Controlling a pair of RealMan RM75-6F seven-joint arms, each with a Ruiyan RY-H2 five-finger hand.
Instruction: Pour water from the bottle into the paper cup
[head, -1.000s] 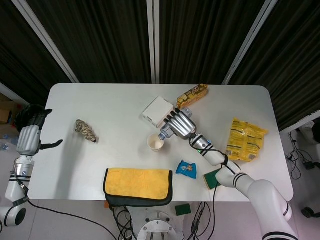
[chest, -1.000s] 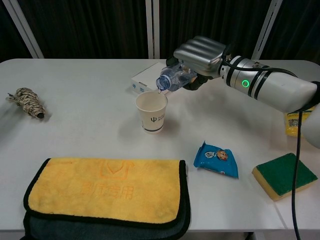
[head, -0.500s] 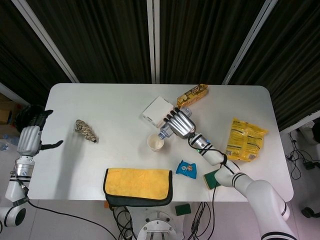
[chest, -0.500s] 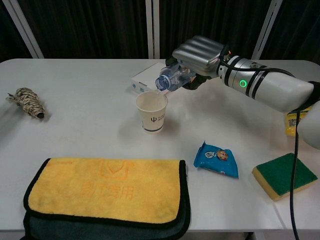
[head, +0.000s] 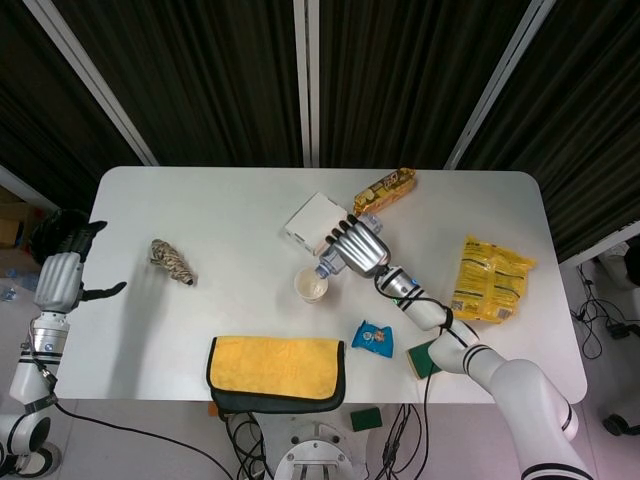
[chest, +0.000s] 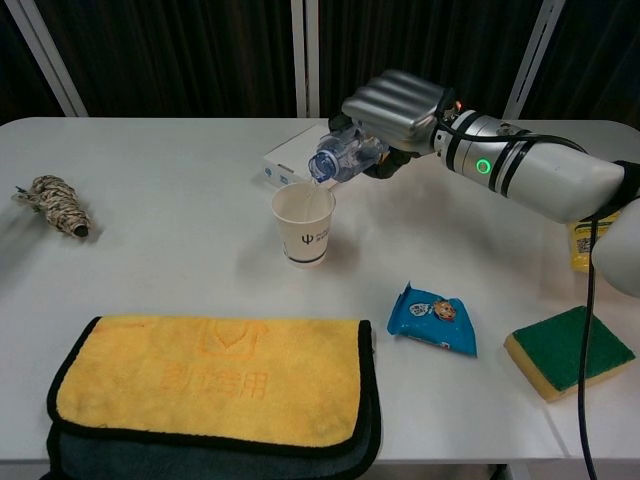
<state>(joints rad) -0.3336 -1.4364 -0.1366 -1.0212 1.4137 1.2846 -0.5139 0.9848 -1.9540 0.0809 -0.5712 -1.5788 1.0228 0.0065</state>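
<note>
Bottle tilted over paper cup, held by right hand.

The bottle (chest: 345, 155) lies near horizontal, its open mouth pointing left and down just above the right rim of the paper cup (chest: 304, 223), which stands upright near the table (chest: 180, 200) centre. The right hand (chest: 397, 102) grips the bottle body from above, fingers wrapped over it. A white box (chest: 285, 160) sits just beyond the cup. Nearer: a blue snack packet (chest: 432, 317), a green sponge (chest: 568, 350) at near right, a yellow cloth (chest: 212, 381) at the near edge. A twine bundle (chest: 52, 204) lies far left. The left hand (head: 62, 275) hangs off the table's left edge, holding nothing, thumb apart from its fingers.
</note>
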